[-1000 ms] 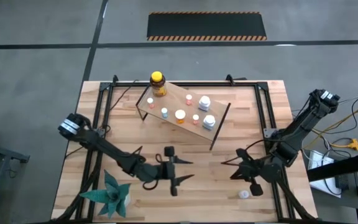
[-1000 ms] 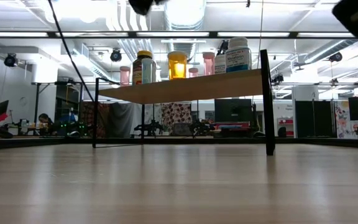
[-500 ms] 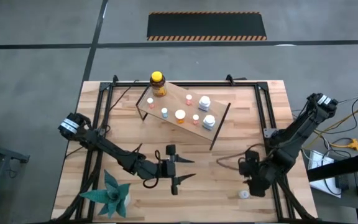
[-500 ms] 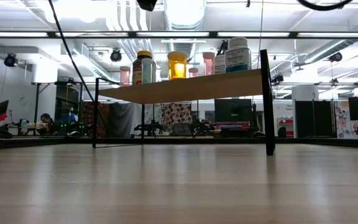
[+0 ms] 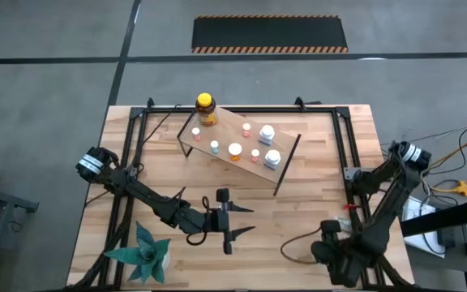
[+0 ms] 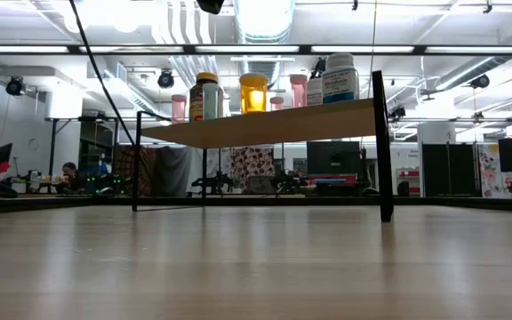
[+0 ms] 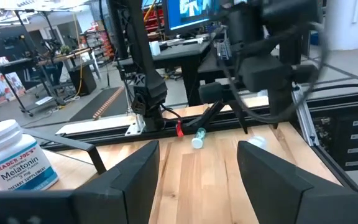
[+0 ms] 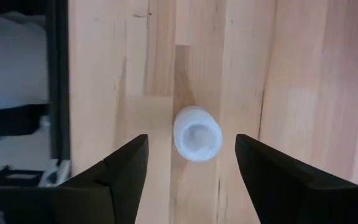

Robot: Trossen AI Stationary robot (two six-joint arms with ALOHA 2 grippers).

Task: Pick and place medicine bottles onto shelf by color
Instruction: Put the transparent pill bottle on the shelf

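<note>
A tiny white-capped medicine bottle [image 8: 197, 132] stands on the tabletop near the table's near right corner. My right gripper [image 8: 191, 142] points straight down over it, open. Its fingers are still above the bottle without touching it. In the high view this gripper [image 5: 337, 261] hides the bottle. The shelf [image 5: 237, 146] stands at the far middle and carries several bottles, with the amber bottle [image 5: 206, 109] at its far left corner. A white-capped teal bottle [image 7: 197, 138] lies by the right rail. My left gripper [image 5: 246, 221] waits open at the near middle.
A green paper plant [image 5: 144, 255] sits at the near left corner. Black frame rails [image 5: 351, 154] run along the table's sides. A cable loop [image 5: 298, 243] lies beside my right gripper. The tabletop between the two grippers is bare wood.
My right gripper has gone toward the table's near edge and tipped from pointing toward the table's left to pointing down, ending over the white bottle near the right corner. The bottle has stayed where it was.
</note>
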